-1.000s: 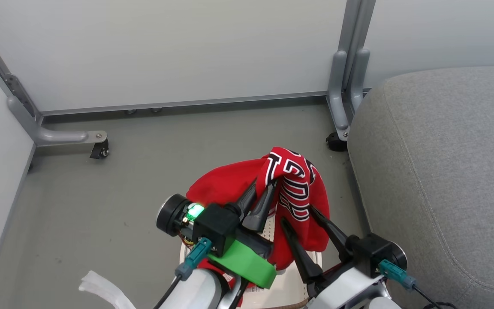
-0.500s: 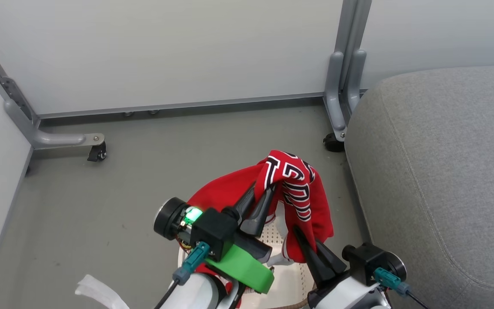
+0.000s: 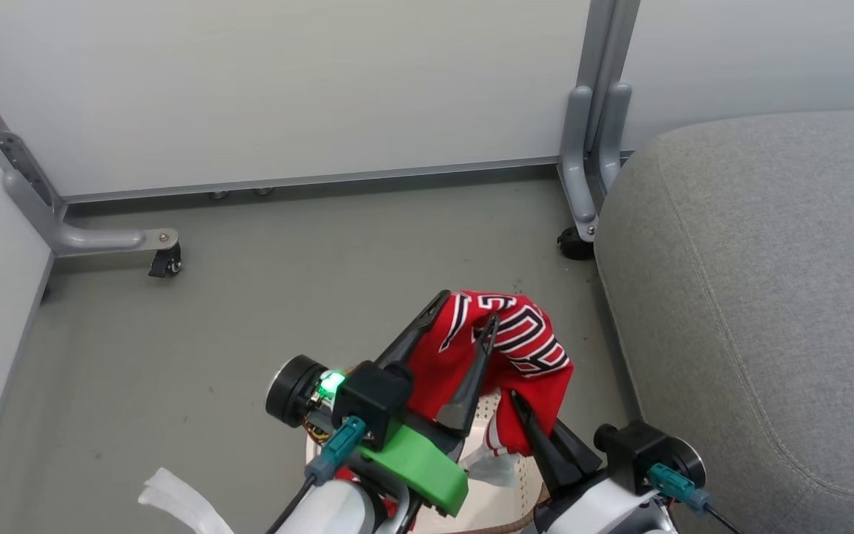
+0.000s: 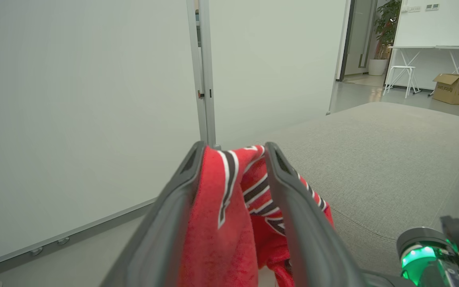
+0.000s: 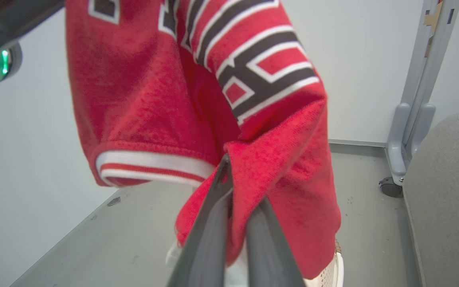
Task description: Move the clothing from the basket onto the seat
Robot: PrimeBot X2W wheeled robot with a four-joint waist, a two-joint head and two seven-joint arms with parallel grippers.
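- The red fleecy sports garment with white trim (image 3: 516, 348) carries blocky black characters outlined in white. Folds break them up, so no word reads; one shape in the right wrist view may be an A or a 4.
- Its nap is soft and slightly fuzzy. A ribbed white cuff band with a thin red stripe (image 5: 153, 165) edges one hanging end.
- The garment is held up off the floor, just left of the large grey woven-fabric seat cushion (image 3: 753, 297) and not touching it.
- The left gripper (image 3: 469, 308) has its two long dark fingers well apart, with a bunch of the cloth draped in the gap and behind the fingers.
- The right gripper (image 3: 525, 406), lower and nearer the seat, has its fingers pressed almost together on a lower fold of the same garment.
- The seat has a coarse weave, rounded corners and a stitched seam along its edge.
- The cream perforated plastic basket (image 3: 527, 486), with a brown woven-look rim, stands on the grey floor just left of the seat, below the hanging cloth.
- Beyond the seat's far end stands a brown cardboard box (image 4: 454, 87) with dark print too small to read.
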